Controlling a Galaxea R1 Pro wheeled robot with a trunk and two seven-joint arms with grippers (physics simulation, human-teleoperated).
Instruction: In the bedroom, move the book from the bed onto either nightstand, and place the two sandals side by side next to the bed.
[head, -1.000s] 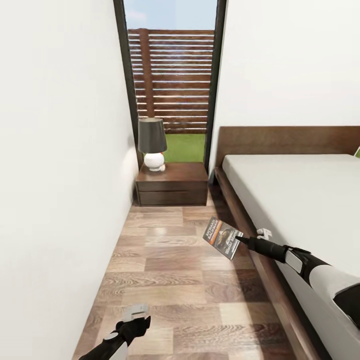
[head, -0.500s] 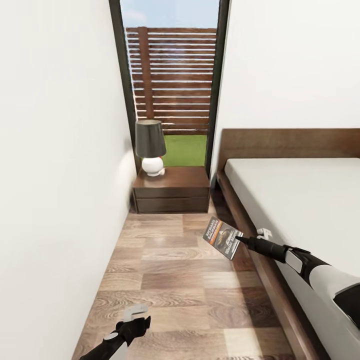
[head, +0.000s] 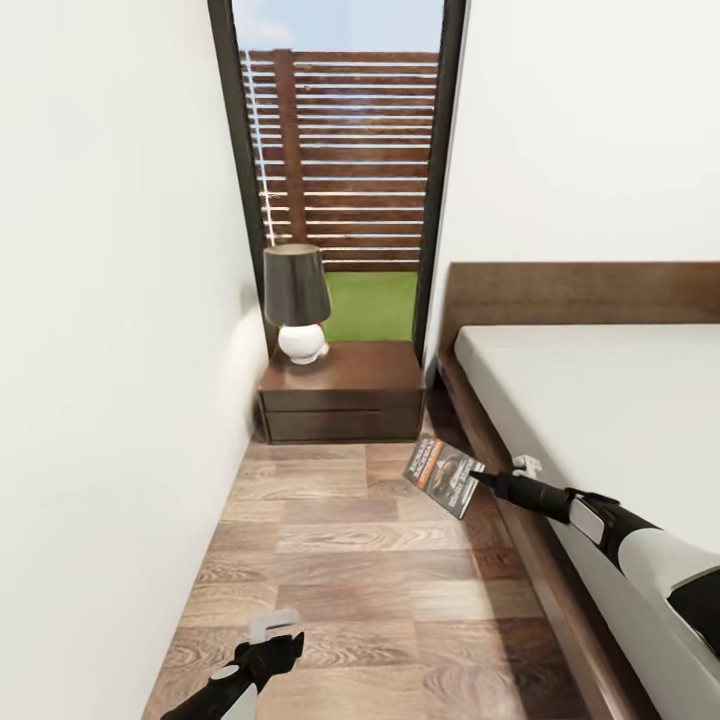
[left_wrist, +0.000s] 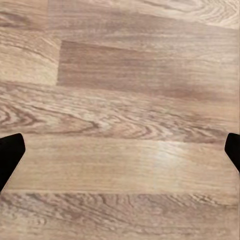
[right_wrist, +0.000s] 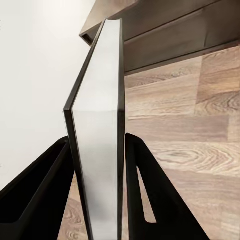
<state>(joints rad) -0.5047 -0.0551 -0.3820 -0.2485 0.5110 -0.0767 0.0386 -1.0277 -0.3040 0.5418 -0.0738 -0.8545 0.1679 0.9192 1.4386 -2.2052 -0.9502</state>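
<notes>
The right hand (head: 474, 478) grips the book (head: 443, 475) by its edge at frame centre, carrying it toward the nightstand (head: 342, 392); the left hand (head: 272, 628) hangs released, lower left.

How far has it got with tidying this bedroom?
The book is already off the bed: the right gripper holds it in the air over the floor, short of the nightstand with the lamp. Setting it down there is left. The left gripper is open. The sandals are not visible, so their state is unknown.
</notes>
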